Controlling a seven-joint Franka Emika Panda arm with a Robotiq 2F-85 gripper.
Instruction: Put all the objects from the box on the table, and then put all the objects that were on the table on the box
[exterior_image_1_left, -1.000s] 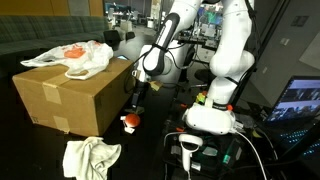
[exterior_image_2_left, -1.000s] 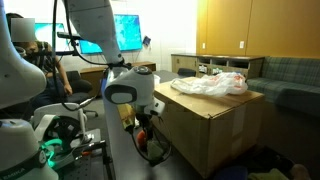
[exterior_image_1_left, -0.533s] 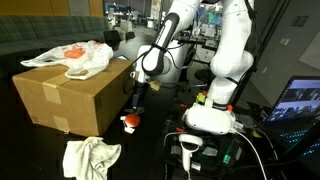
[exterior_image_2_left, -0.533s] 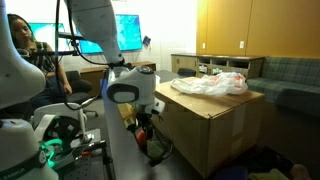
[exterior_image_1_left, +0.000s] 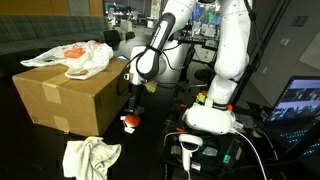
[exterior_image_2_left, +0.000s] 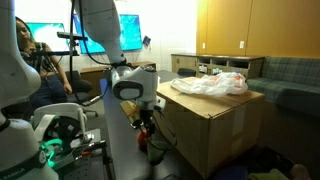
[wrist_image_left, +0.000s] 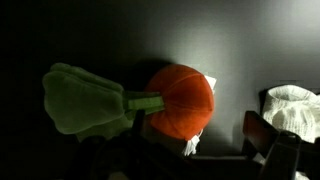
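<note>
An orange-red plush vegetable with a green leaf lies on the black table, close to the side of the cardboard box. It also shows in an exterior view. My gripper hangs just above it, pointing down, open and empty. In the wrist view its dark fingers straddle the toy without touching it. A crumpled white bag with orange printing on it lies on top of the box, and it shows in both exterior views.
A pale crumpled cloth lies on the table in front of the box, and its edge shows in the wrist view. The robot base and cables stand beside the toy. Monitors and a person are behind.
The arm has shifted slightly toward the box, staying above the plush toy. The toy, cloth and bag have not moved.
</note>
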